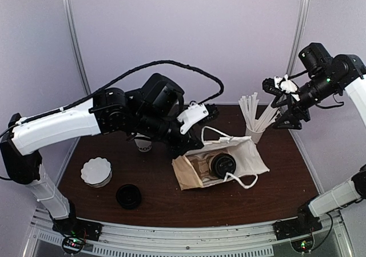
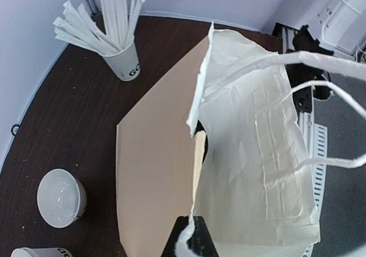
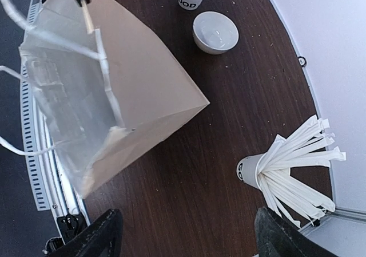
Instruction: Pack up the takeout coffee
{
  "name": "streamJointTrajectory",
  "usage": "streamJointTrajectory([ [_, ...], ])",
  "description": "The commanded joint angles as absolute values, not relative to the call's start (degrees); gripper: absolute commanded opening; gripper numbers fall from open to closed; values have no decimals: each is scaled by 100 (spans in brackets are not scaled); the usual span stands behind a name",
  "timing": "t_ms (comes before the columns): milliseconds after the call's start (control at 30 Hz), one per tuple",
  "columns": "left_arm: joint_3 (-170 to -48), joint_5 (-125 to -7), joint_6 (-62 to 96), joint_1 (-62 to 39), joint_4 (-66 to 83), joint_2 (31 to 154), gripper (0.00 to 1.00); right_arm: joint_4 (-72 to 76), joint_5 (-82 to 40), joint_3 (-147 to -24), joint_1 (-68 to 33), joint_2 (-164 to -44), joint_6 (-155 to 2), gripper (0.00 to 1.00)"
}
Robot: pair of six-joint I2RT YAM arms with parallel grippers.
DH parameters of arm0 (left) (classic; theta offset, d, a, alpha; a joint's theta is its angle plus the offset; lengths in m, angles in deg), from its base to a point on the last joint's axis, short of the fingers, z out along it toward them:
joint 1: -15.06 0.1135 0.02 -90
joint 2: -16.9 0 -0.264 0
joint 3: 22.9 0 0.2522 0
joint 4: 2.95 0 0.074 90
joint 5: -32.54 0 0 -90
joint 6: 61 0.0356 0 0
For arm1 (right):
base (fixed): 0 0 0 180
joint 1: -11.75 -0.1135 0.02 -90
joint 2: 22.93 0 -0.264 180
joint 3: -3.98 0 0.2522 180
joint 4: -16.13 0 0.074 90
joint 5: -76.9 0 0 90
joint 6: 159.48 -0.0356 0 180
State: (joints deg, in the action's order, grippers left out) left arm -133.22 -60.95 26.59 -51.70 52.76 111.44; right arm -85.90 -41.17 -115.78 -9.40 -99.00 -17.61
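The takeout coffee, a cup with a black lid (image 1: 223, 164), sits inside the white and brown paper bag (image 1: 246, 159) at the table's centre; only its lid shows through the bag's mouth. My left gripper (image 1: 190, 148) is shut on the bag's rim at its left side; the left wrist view shows the rim pinched at the fingertips (image 2: 194, 237) and the bag (image 2: 257, 154) stretching away. My right gripper (image 1: 284, 105) is open and empty, raised above the table to the right of the bag. In the right wrist view (image 3: 186, 240) it hangs over bare table beside the bag (image 3: 131, 79).
A white cup of white sticks (image 1: 254, 132) stands right of the bag, under my right gripper. A lidless printed cup (image 1: 143, 145) stands behind my left arm. A white bowl (image 1: 96, 172) and a black lid (image 1: 128, 196) lie front left.
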Motion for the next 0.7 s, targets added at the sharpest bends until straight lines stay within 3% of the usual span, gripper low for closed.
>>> streamJointTrajectory([
  [0, -13019, -5899, 3014, -5573, 5054, 10845, 0, -8092, -4127, -11153, -750, -9772, -1921, 83],
  [200, -12931, -5436, 3251, -6122, 5075, 10847, 3, -7908, -4158, -10758, -668, -9607, -2056, 83],
  [367, -12912, -5246, 3343, -6297, 5158, 10890, 22, -7805, -4180, -10513, -595, -9445, -2110, 83],
  [567, -12966, -5086, 3440, -6317, 5180, 10946, 22, -7709, -4176, -10484, -518, -9430, -2164, 83],
  [667, -13084, -4775, 3447, -6316, 5296, 11035, 15, -7665, -4197, -10497, -491, -9447, -2200, 83],
])
